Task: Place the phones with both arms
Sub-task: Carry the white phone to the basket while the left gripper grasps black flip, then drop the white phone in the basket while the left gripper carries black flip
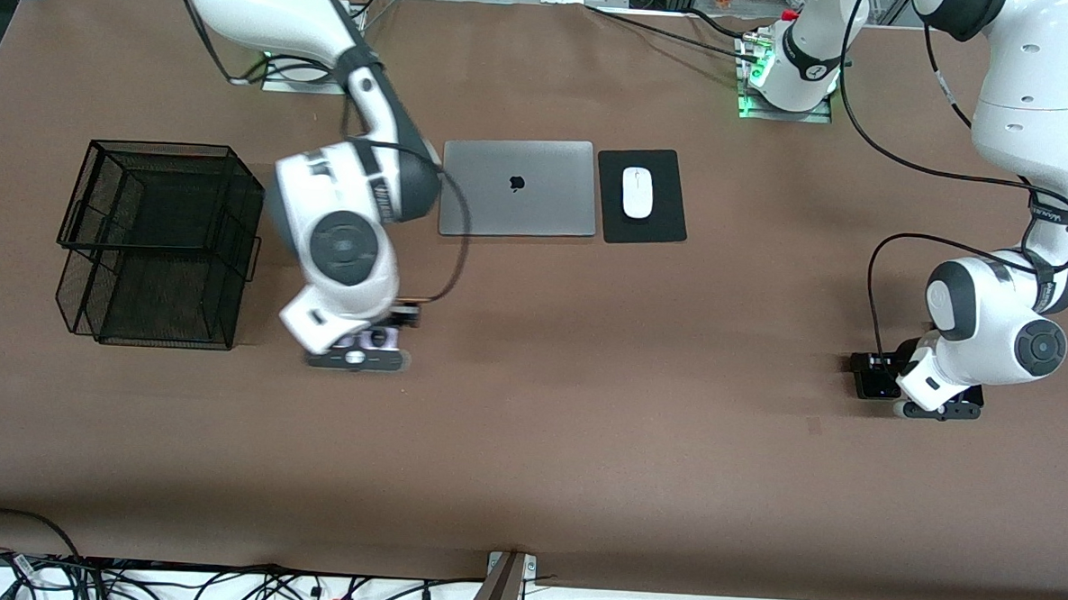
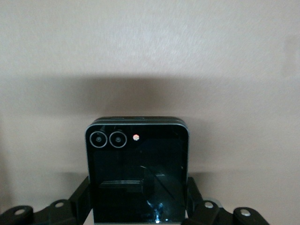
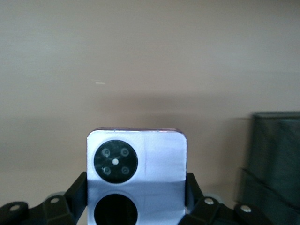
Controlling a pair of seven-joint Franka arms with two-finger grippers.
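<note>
The left end effector is down at the table, the right one is raised above it, and each is closed on a phone. On the left arm, the left end effector (image 1: 937, 410) sits low toward the left arm's end of the table, its fingers (image 2: 196, 199) pressed against the two long edges of the squarish black phone (image 2: 137, 169). In the left wrist view that phone lies flat between the fingers, glossy, with two ringed lenses and a small pale dot along one edge; from the front only a dark corner of it (image 1: 874, 376) shows past the wrist.

On the right arm, the right end effector (image 1: 357, 357) is raised beside the black wire basket (image 1: 160, 240), on the side toward the table's middle and a little nearer the front camera than the basket's centre. Its fingers (image 3: 78, 192) clamp the sides of the squarish lilac-white phone (image 3: 137, 176), whose two black camera circles face up. From the front this phone (image 1: 375, 337) is mostly hidden under the wrist, and it is held clear of the brown table (image 1: 583, 410).

Farther from the front camera, near the middle of the table, a closed grey laptop (image 1: 517, 187) lies just beside a black mouse pad (image 1: 664, 211) carrying a white mouse (image 1: 636, 192).
</note>
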